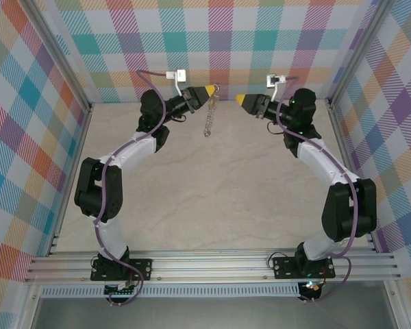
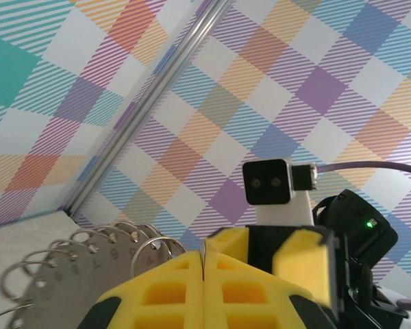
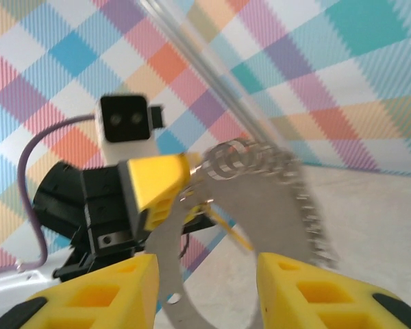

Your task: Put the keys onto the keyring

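The keyring (image 1: 208,118) hangs in the air at the back of the table, a flat grey ring fringed with small silvery loops. My left gripper (image 1: 211,90) is shut on its top edge. In the left wrist view, a thin metal rim sits pinched between the yellow fingers (image 2: 164,288), with the keyring (image 2: 61,281) fanning out to the left. My right gripper (image 1: 241,100) faces it, a short gap away. Its jaws (image 3: 205,288) stand open in front of the keyring (image 3: 260,205) and hold nothing. A slim yellow-orange key (image 3: 230,228) shows, blurred, at the ring's inner edge below the left gripper (image 3: 154,181).
Plaid walls and an aluminium corner post (image 2: 151,96) close in behind both grippers. The pale tabletop (image 1: 212,192) lies well below them, bounded by side rails and the front rail (image 1: 212,264).
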Tool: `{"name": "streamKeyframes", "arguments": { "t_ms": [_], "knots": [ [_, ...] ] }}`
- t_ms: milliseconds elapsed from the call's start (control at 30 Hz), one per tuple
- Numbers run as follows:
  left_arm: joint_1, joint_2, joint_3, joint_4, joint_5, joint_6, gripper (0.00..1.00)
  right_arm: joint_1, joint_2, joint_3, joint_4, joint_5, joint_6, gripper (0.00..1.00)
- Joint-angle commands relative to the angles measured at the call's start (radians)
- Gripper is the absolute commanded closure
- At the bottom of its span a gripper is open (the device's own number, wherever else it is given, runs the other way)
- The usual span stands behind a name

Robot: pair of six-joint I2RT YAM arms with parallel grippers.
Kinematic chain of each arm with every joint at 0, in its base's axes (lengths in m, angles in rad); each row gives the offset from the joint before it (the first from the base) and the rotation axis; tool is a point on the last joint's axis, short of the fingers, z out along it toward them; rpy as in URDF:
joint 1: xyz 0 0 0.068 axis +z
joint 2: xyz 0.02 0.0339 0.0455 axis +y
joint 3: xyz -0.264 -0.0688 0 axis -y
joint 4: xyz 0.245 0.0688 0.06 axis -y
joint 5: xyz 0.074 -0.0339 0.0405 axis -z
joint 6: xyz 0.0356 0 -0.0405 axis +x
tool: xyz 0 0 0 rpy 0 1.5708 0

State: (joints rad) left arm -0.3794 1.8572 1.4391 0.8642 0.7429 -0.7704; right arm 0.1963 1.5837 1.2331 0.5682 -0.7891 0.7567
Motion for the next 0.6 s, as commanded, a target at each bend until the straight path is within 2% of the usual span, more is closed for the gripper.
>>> {"name": "streamKeyframes", "arguments": {
  "t_ms": [0, 233, 567],
  "knots": [
    [-0.009, -0.013, 0.047, 0.05, 0.018, 0.007, 1.0, 0.003, -0.015, 0.011, 0.073, 0.01, 0.046, 0.58],
    [-0.011, -0.01, 0.053, 0.053, 0.024, 0.004, 1.0, 0.016, 0.057, 0.072, 0.111, -0.001, 0.109, 0.61],
    [-0.02, -0.003, 0.067, 0.049, 0.036, 0.002, 1.0, 0.078, 0.122, 0.174, 0.109, -0.021, 0.118, 0.64]
  ]
}}
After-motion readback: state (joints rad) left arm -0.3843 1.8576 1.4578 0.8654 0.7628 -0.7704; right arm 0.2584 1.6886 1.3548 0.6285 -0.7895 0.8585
